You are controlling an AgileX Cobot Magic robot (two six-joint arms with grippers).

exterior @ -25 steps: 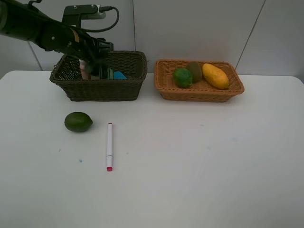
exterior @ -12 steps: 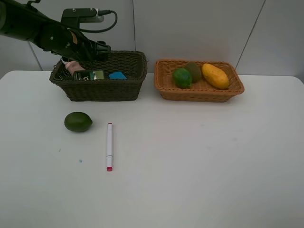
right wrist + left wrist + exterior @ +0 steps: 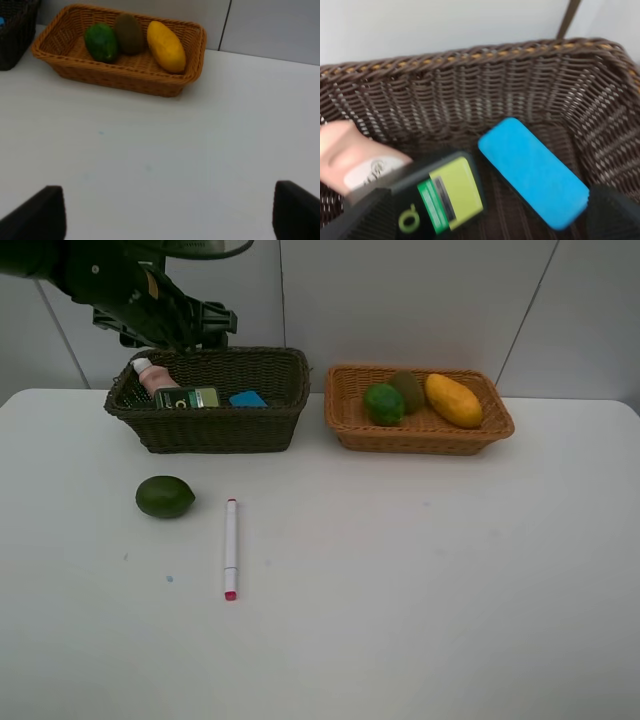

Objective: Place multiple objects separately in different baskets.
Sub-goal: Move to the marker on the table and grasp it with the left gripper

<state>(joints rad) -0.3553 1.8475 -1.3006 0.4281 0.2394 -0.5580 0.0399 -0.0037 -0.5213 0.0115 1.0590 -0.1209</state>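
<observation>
pump bottle (image 3: 415, 192) w/ yellow-green label (image 3: 457, 192)

Pump bottle (image 3: 451, 196) and pink bottle (image 3: 346, 156) labels are too blurred to read.

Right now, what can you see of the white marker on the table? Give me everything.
The white marker is a slim stick with a white barrel. It has a pinkish-red end nearest the high camera and a small red mark at the far end. It lies flat on the white table, running front to back in that view. The loose green fruit sits to its left, apart from it. Only the table touches it.
</observation>
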